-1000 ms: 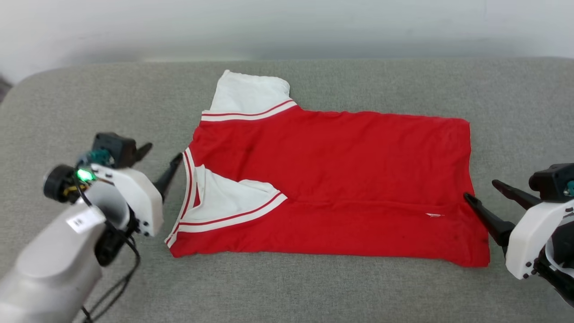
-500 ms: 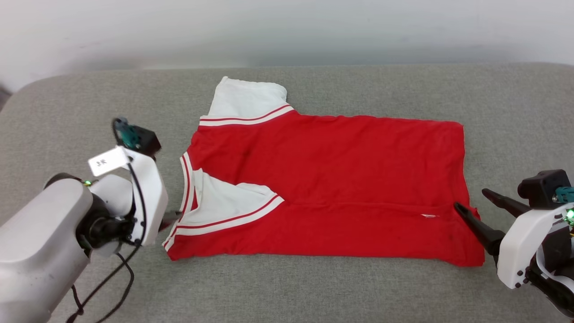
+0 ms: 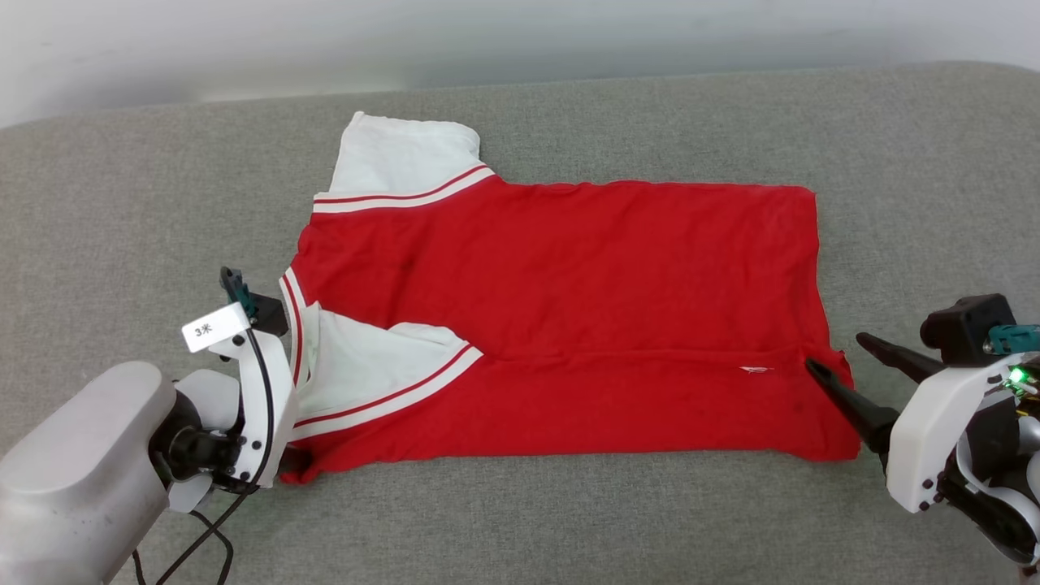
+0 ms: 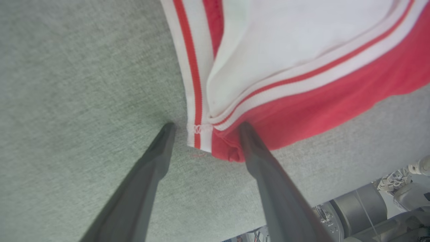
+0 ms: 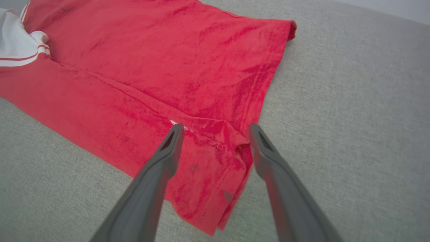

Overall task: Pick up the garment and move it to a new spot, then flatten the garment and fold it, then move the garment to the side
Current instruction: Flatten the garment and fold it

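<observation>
The red garment lies flat on the grey cushion, its near strip folded up over the body. One white sleeve sticks out at the far left, and another lies folded inward. My left gripper points down, open, its fingers either side of the near-left corner with the striped trim. In the head view its fingers are mostly hidden under the wrist. My right gripper is open at the right hem, with the fold's end between its fingers.
A pale wall runs behind the cushion's far edge. A black cable hangs from the left forearm. Parts of the robot's base show beyond the cushion's near edge in the left wrist view. Bare cushion surrounds the garment.
The head camera has shifted. My left gripper has turned downward and come onto the garment's near-left corner. My right gripper has edged forward over the right hem. Both stay open.
</observation>
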